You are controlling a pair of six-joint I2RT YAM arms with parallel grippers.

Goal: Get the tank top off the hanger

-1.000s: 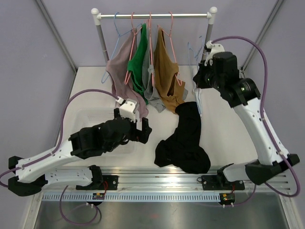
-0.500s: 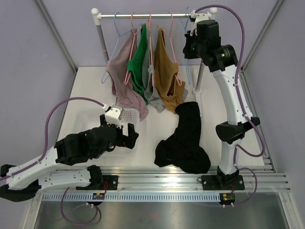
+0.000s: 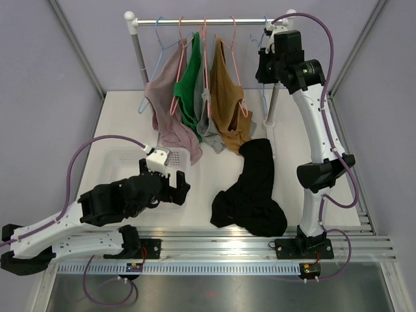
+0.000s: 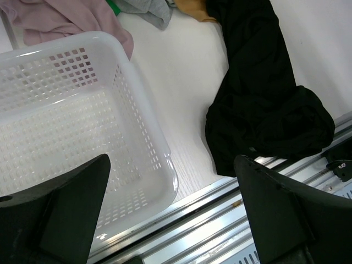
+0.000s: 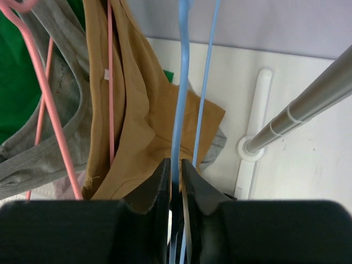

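Right gripper [image 5: 176, 171]: fingers [image 5: 158, 190] were pressed nearly together, pinching the wire of a blue hanger [image 5: 183, 82]. Only that thin wire ran between the pads. A second blue strand ran just beside the first. The wire looked bare. In the overhead view this gripper [image 3: 265, 65] was raised high at the right end of the rail [image 3: 208, 21], close to the post [image 5: 297, 110].

Just left of the blue wire a brown top [image 5: 132, 110] hung on a pink hanger [image 5: 110, 82]. Next to it were a grey top [image 5: 60, 121] and a green top [image 5: 16, 88]. A pink top [image 3: 166, 97] hung furthest left.

Left gripper [image 4: 170, 165]: fingers [image 4: 66, 214] were spread wide and had hold of nothing. It was well above the near right corner of the white basket [image 4: 55, 110]. Overhead, this gripper [image 3: 177, 185] was at the basket's right side.

The black tank top [image 3: 250, 188] lay crumpled on the table [image 3: 123, 117], on no hanger. It was below the brown top and right of the basket, apart from it. From the left wrist the black cloth [image 4: 264, 104] reached down to the table's near edge.
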